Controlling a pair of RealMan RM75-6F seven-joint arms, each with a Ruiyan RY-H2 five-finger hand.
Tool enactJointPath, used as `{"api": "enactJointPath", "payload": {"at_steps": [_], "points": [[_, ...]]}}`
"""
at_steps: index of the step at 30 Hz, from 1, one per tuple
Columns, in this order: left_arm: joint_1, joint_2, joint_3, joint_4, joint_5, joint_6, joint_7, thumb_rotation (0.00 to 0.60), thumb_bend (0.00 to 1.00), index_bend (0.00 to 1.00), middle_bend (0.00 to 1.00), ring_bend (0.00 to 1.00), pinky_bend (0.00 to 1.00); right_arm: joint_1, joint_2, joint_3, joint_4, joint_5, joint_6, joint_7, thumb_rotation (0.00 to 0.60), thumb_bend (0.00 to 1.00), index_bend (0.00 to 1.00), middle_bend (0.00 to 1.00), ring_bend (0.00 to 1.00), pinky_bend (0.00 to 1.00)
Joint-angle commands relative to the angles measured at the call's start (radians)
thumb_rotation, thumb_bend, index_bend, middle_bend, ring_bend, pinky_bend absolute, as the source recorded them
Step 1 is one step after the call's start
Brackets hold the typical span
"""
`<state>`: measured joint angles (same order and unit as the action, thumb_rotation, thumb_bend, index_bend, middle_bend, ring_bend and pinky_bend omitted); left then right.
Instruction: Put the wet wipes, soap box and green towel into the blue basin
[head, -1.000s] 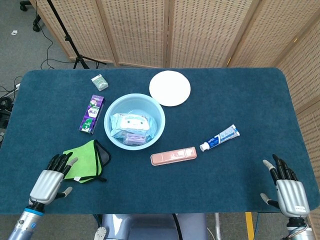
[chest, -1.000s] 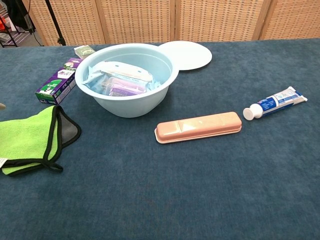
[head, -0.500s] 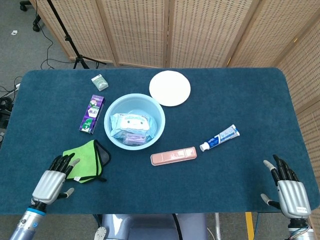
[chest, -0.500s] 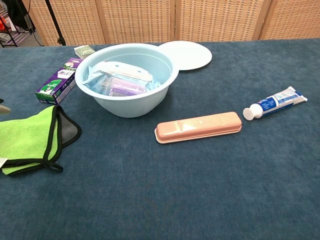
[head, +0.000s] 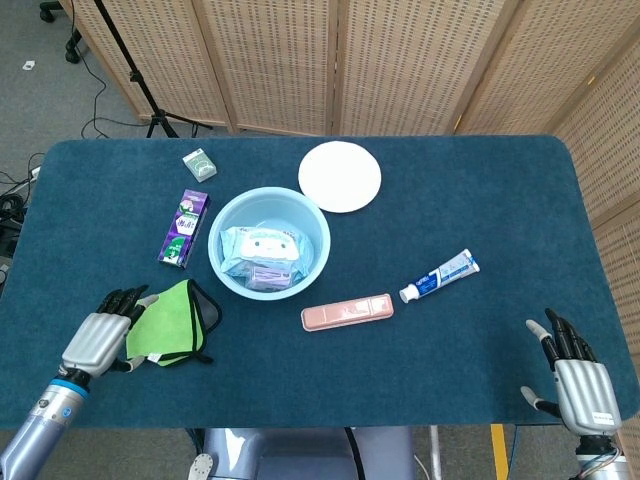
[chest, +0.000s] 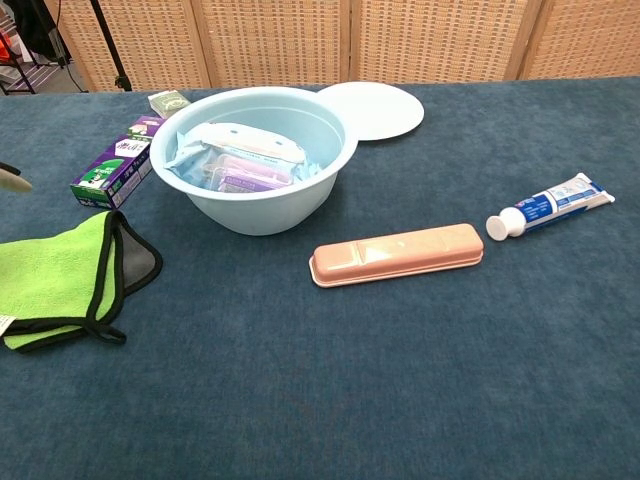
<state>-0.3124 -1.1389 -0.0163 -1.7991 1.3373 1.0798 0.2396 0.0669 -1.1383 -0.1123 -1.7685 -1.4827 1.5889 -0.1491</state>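
text: none legible | purple box (head: 184, 228), toothpaste tube (head: 439, 275): print too small

On my worktop (head: 470, 190) I count one blue basin (head: 226, 218), and I place everything else from it. Inside it lies one pack of wet wipes (head: 262, 243) with one lilac soap box (head: 268, 275) beside it. One white plate (head: 340, 176) sits just behind the basin to its right. Left of the basin are two small boxes: one purple box (head: 184, 227) near it and one green box (head: 199, 163) further back. One green towel (head: 170, 320) lies in front, to the left. In front, to the right, are one pink case (head: 347, 312) and one toothpaste tube (head: 440, 275). I have two hands, my left hand (head: 97, 343) and my right hand (head: 578, 388).
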Motion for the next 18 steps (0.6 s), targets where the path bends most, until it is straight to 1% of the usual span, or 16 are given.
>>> {"api": "enactJointPath", "payload": {"at_steps": [1,7,13,18], "points": [[-0.033,0.01,-0.028,0.011,-0.043,-0.033,0.003,0.6,0.21,0.0,0.0,0.0,0.0,-0.004,0.0,0.007,0.001,-0.002,-0.008,0.001,0.6,0.18,0.14,0.0,0.0,0.17],[-0.089,0.007,-0.072,0.047,-0.104,-0.074,0.012,0.6,0.21,0.0,0.0,0.0,0.0,-0.013,0.0,0.02,0.0,-0.009,-0.026,-0.001,0.6,0.18,0.14,0.0,0.0,0.17],[-0.129,-0.016,-0.06,0.064,-0.155,-0.128,0.063,0.6,0.21,0.0,0.0,0.0,0.0,-0.019,0.001,0.033,0.001,-0.007,-0.041,-0.001,0.6,0.17,0.14,0.0,0.0,0.17],[-0.156,-0.038,-0.047,0.067,-0.226,-0.167,0.103,0.6,0.21,0.0,0.0,0.0,0.0,-0.025,0.004,0.044,-0.001,-0.01,-0.046,0.003,0.6,0.18,0.14,0.0,0.0,0.17]]}}
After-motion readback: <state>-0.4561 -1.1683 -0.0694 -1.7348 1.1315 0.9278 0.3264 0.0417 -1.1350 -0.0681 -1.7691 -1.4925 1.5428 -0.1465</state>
